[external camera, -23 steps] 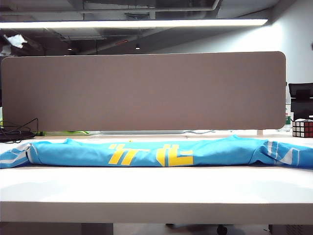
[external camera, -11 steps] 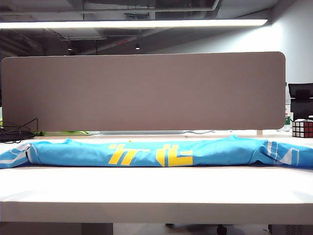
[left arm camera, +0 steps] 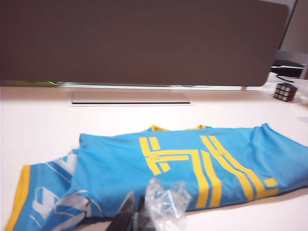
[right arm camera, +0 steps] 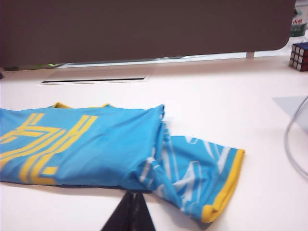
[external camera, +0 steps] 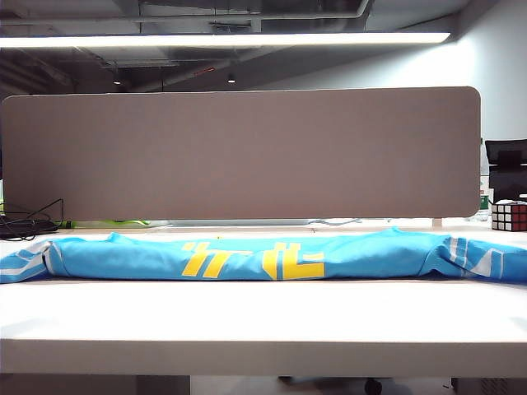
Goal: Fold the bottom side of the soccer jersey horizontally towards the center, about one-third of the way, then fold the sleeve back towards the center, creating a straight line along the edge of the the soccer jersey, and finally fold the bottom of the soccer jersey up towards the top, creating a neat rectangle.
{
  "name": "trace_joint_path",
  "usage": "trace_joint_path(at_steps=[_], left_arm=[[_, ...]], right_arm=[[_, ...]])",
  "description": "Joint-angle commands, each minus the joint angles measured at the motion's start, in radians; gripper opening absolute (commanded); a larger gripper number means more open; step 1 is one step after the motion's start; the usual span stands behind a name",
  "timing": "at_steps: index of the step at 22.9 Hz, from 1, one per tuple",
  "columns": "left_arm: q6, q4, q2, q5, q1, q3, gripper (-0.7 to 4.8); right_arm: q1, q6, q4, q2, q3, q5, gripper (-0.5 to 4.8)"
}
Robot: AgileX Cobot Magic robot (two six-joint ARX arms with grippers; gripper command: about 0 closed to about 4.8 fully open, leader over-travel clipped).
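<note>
The soccer jersey point(external camera: 263, 257), sky-blue with yellow lettering, lies as a long flat band across the white table point(external camera: 263, 317). Neither gripper shows in the exterior view. In the left wrist view the jersey point(left arm camera: 192, 163) spreads out just beyond my left gripper point(left arm camera: 136, 195), whose dark fingers are shut on a crumpled clear plastic piece point(left arm camera: 166, 199). One sleeve point(left arm camera: 43, 197) with yellow trim lies to the side. In the right wrist view my right gripper point(right arm camera: 134, 193) is shut, its tips just short of the jersey's point(right arm camera: 86, 144) near edge, beside the other sleeve point(right arm camera: 202, 173).
A tall brown partition point(external camera: 247, 152) closes off the back of the table. A Rubik's cube point(external camera: 509, 216) stands at the back right. Black cables point(external camera: 29, 220) lie at the back left. A grey cable point(right arm camera: 288, 139) curves over the table near the right sleeve.
A pale shape at the upper left of the exterior view one second ago has gone out of sight. The jersey has not moved.
</note>
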Motion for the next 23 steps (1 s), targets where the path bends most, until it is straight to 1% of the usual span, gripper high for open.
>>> trace_joint_path(at_steps=[1,4,5,6,7,8,10,11,12,14,19,21,22,23], left_arm=[[0.014,0.057,0.001,-0.021,0.001,-0.032,-0.06],[0.022,0.1,0.001,-0.026,0.002,-0.062,-0.06],[0.039,0.118,0.001,-0.026,0.002,-0.074,-0.06],[0.095,0.109,0.003,-0.035,0.002,-0.075,-0.06],[0.113,0.111,0.003,-0.043,0.002,-0.075,-0.06],[0.148,0.113,0.003,-0.049,0.002,-0.075,-0.06],[0.169,0.113,0.003,-0.052,0.008,-0.075,-0.06],[0.173,0.113,0.004,-0.047,0.029,-0.075,-0.06],[0.171,0.113,0.004,-0.043,0.043,-0.075,-0.06],[0.169,0.114,0.004,-0.001,0.089,-0.075,-0.06],[0.117,0.124,0.004,0.166,0.245,-0.075,-0.06],[0.089,0.126,0.004,0.211,0.305,-0.075,-0.06],[0.066,0.127,0.004,0.23,0.358,-0.075,-0.06],[0.027,0.127,0.004,0.229,0.386,-0.075,-0.06]], right_arm=[[0.0,-0.02,0.156,-0.002,-0.086,0.022,-0.01],[0.0,-0.024,0.243,-0.002,-0.143,0.022,-0.01],[0.0,-0.029,0.269,-0.002,-0.161,0.023,-0.01],[0.0,-0.058,0.259,-0.002,-0.162,0.048,-0.01],[0.0,-0.074,0.26,-0.002,-0.162,0.053,-0.01],[0.0,-0.076,0.269,-0.002,-0.162,0.067,-0.01],[0.0,-0.093,0.279,-0.002,-0.162,0.067,-0.01],[0.0,-0.094,0.285,-0.002,-0.162,0.067,-0.01],[0.0,-0.094,0.291,-0.002,-0.162,0.067,-0.01],[0.0,-0.094,0.297,-0.002,-0.162,0.067,-0.01],[0.0,-0.094,0.298,-0.002,-0.162,0.067,-0.01],[0.0,-0.094,0.298,-0.002,-0.162,0.067,-0.01],[0.0,-0.094,0.298,-0.002,-0.162,0.067,-0.01],[0.0,-0.094,0.298,-0.002,-0.162,0.067,-0.01]])
